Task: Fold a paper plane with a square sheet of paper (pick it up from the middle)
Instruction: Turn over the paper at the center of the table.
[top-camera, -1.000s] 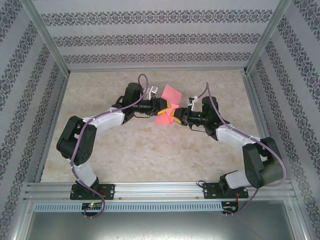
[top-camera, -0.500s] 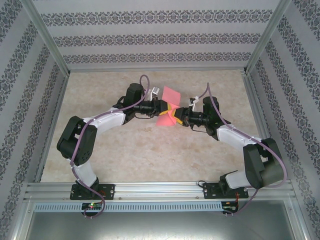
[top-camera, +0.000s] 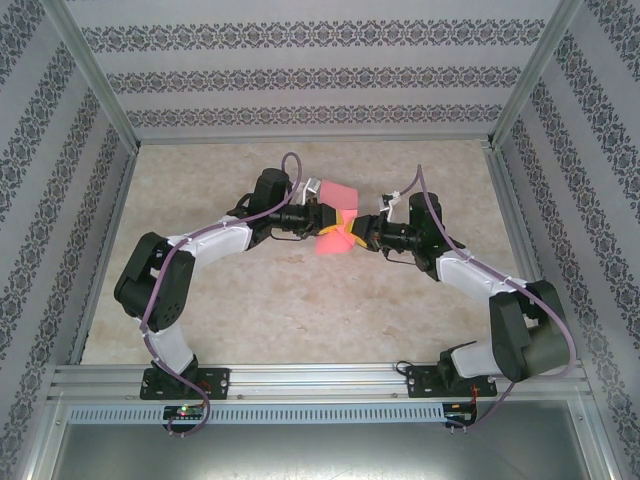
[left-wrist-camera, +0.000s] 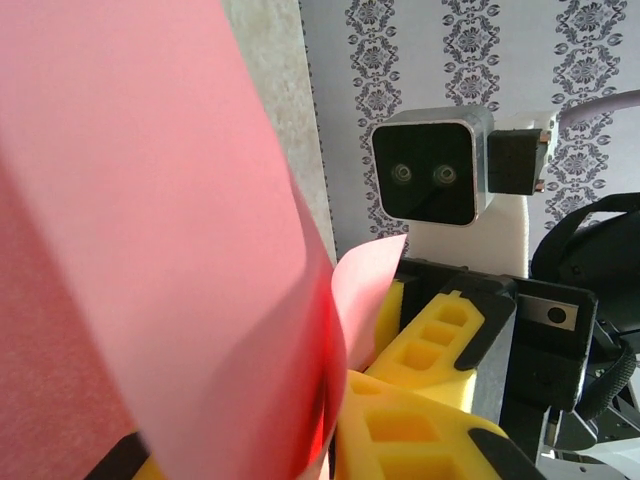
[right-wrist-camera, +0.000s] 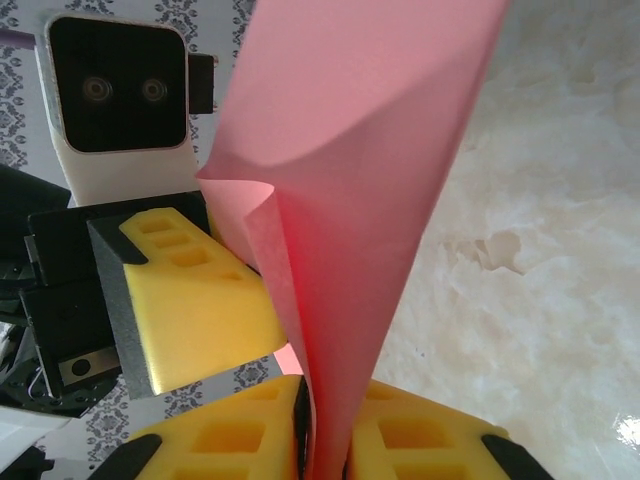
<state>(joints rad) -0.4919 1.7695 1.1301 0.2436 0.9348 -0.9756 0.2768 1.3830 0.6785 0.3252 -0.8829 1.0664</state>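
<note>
You have the square sheet of paper held up over the worktop, above its middle and a little toward its far edge. Your left gripper and right gripper meet nose to nose over that same part of the worktop. In the right wrist view, the right jaws are clamped on the doubled-over sheet, which is squeezed between the yellow pads. In the left wrist view, the left jaws likewise pinch the curled sheet.

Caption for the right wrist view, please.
Right gripper jaws shut on the bent pink sheet, left gripper alongside, marbled table behind.
</note>
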